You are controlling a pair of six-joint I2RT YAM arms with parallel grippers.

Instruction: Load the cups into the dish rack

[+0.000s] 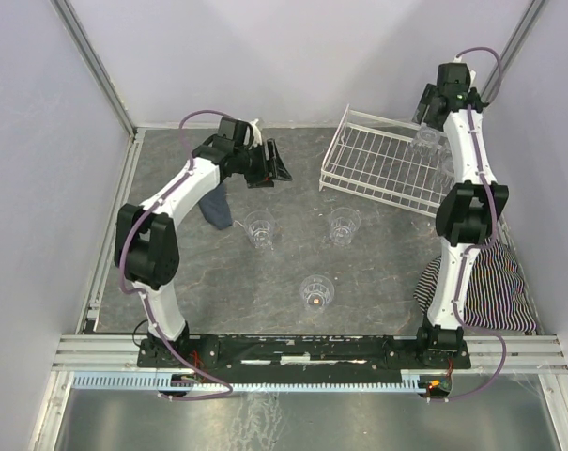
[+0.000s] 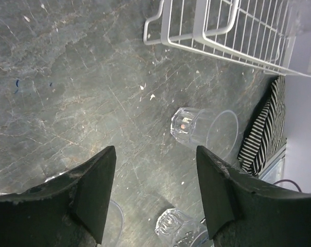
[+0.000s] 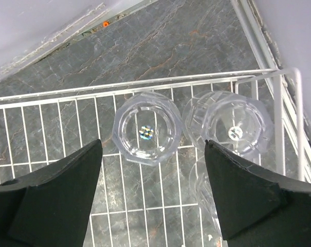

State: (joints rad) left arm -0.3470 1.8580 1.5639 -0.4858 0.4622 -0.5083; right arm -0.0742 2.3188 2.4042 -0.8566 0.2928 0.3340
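your right gripper [image 3: 152, 148] hangs over the dish rack [image 1: 377, 160], jaws spread wide, gripping nothing. a cup [image 3: 145, 133] sits in the rack between its fingers (clear of both), with a second cup [image 3: 237, 128] just beside it. your left gripper [image 2: 155, 154], left of the rack, is partly open and empty. outside the rack's near side stand a third cup [image 1: 344, 225], a fourth cup [image 1: 259, 228] and a fifth cup [image 1: 317, 292].

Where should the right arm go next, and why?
Probably straight up, clear of the dish rack: the right gripper is open, the cup under it already sits in the rack, and three cups wait on the table.
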